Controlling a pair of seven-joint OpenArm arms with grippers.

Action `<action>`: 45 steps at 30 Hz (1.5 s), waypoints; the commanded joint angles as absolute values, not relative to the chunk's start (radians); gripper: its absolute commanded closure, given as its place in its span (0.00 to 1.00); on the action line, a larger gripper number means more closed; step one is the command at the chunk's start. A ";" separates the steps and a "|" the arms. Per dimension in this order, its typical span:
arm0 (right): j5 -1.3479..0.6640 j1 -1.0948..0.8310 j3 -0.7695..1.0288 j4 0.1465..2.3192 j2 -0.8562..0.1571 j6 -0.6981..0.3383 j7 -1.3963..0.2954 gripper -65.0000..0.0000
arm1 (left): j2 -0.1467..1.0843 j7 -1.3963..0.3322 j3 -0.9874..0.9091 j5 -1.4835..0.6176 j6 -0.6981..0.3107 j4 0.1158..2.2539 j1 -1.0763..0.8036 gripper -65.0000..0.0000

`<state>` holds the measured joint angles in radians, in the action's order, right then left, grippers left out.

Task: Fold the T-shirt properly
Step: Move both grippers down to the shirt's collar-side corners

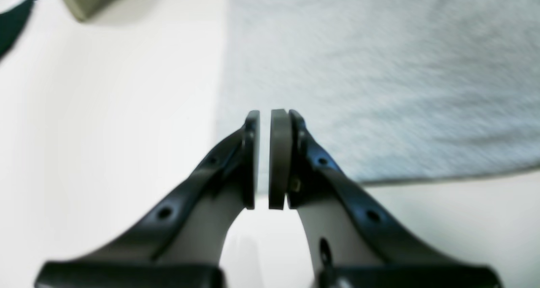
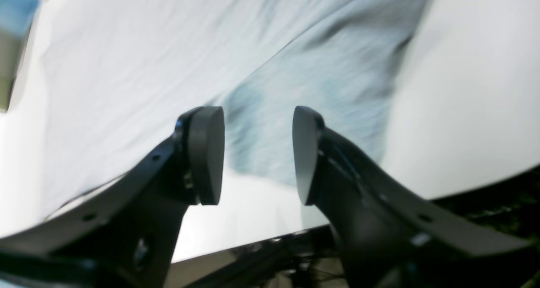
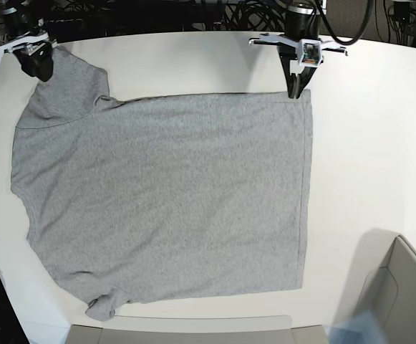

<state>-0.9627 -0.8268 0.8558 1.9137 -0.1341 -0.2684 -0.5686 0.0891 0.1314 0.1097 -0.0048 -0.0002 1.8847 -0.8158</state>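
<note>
The heather-grey T-shirt (image 3: 172,193) lies spread flat on the white table (image 3: 372,143), plain side up, its hem toward the right of the base view. My left gripper (image 3: 293,92) stands at the far hem corner. In the left wrist view its pads (image 1: 279,153) are a narrow slit apart with nothing between them, so the left gripper (image 1: 265,123) is shut just over the corner of the cloth (image 1: 379,68). My right gripper (image 3: 37,70) hovers over the far sleeve. The right wrist view shows the right gripper (image 2: 257,123) part open and empty above the sleeve (image 2: 337,77).
A grey box (image 3: 401,287) sits at the near right corner, and a grey strip (image 3: 179,331) runs along the near edge. Dark cables (image 3: 157,11) lie beyond the table's far edge. The table edge (image 2: 253,241) is close under the right gripper.
</note>
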 commanded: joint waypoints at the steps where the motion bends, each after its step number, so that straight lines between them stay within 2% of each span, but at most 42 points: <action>1: -0.957 -0.799 0.908 1.911 -0.133 -0.325 -0.611 0.59 | 0.091 0.137 0.125 -0.005 0.001 1.900 -0.814 0.91; 5: -0.812 -0.651 1.030 1.856 -0.082 -0.472 -0.806 0.59 | 0.091 0.094 0.137 -0.005 0.001 1.900 -0.788 0.91; 12: -0.414 -0.423 1.150 1.790 0.050 -0.698 -0.829 0.59 | 0.091 0.031 0.137 -0.005 0.001 1.900 -0.746 0.91; 15: -0.312 -0.352 1.214 1.742 0.091 -0.698 -0.829 0.59 | 0.091 0.031 0.137 -0.005 0.002 1.900 -0.742 0.91; 19: -0.220 -0.286 1.288 1.669 0.099 -0.698 -0.829 0.59 | 0.091 0.031 0.136 -0.005 0.002 1.899 -0.742 0.91; 26: -0.136 -0.248 1.293 1.581 0.099 -0.698 -0.831 0.59 | 0.091 0.031 0.131 -0.005 0.002 1.899 -0.728 0.91; 35: -0.119 -0.245 1.293 1.583 0.099 -0.698 -1.053 0.59 | 0.091 0.031 0.131 -0.005 0.002 1.897 -0.728 0.91; 45: -0.107 -0.265 1.219 1.615 0.108 -0.698 -1.063 0.59 | 0.091 0.031 0.136 -0.005 0.002 1.897 -0.727 0.91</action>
<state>-0.1806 -0.2489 1.2293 1.6321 0.0792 -0.6792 -0.9218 0.0891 0.0032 0.1349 -0.0048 0.0002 1.8820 -0.7204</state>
